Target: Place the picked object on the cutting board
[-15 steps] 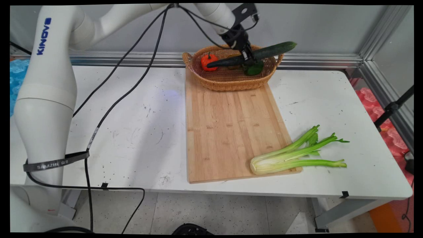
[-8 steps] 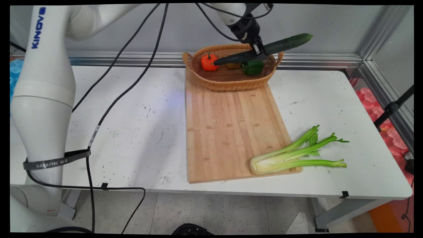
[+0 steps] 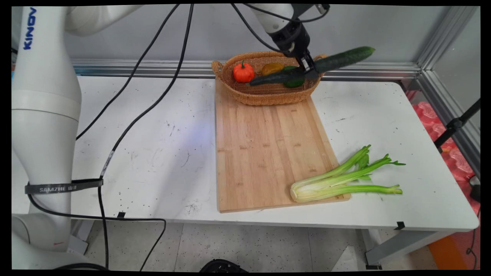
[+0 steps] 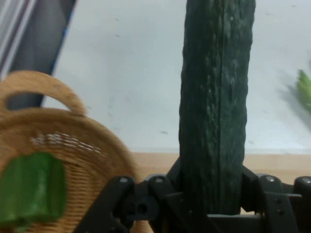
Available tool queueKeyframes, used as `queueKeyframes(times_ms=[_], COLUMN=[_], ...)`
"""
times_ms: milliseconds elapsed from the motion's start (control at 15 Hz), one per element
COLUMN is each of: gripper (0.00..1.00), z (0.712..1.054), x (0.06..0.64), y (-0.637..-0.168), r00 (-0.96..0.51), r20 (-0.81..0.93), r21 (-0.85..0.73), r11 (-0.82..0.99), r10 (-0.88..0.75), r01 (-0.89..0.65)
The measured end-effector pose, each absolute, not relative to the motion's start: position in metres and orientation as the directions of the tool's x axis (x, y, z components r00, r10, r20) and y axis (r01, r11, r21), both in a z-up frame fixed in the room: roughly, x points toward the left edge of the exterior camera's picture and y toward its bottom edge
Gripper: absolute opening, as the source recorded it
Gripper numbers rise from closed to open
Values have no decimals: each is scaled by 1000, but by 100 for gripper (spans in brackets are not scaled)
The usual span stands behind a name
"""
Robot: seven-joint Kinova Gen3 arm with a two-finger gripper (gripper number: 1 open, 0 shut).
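Claw: your gripper point(image 3: 309, 69) is clamped on the cucumber point(image 3: 312, 66) near its middle; in the hand view the fingers point(image 4: 252, 187) press both sides of the cucumber point(image 4: 216, 102).
Cucumber: you hold it in the air, tilted, its right end high past the basket's right handle, its left end low over the basket's inside.
Basket: the wicker basket point(image 3: 264, 96) sits at the far end of the cutting board point(image 3: 268, 149), right under your gripper. Its rim and right handle are the closest things to the cucumber.
In the basket: an orange-red pepper point(image 3: 244, 73) at the left, a yellow-brown item point(image 3: 272, 68) in the middle, a green pepper point(image 3: 294, 81) partly hidden behind the cucumber.
Board: bare wood between the basket and the near end.
Celery: the celery point(image 3: 341, 178) lies with its base on the board's near right corner and its stalks out over the white table point(image 3: 153, 145), well apart from your gripper.
Cables: black cables point(image 3: 153, 76) hang across the table's left half.
Change: over the last second your gripper and the cucumber have shifted to the right, toward the basket's right rim; the yellow-brown item, hidden before, now shows.
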State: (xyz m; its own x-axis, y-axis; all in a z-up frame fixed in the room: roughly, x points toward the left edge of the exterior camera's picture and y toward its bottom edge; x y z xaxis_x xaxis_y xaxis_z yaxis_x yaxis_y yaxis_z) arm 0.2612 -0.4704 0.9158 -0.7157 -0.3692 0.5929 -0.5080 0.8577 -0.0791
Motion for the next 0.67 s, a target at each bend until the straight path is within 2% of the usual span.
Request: queueKeyframes(times_ms=[667], gripper=[0], z=[898], x=[237], y=[-400], r00=[-730], r20=[534], r21=[-12], r11=[859], r10=[-426], r01=[-511])
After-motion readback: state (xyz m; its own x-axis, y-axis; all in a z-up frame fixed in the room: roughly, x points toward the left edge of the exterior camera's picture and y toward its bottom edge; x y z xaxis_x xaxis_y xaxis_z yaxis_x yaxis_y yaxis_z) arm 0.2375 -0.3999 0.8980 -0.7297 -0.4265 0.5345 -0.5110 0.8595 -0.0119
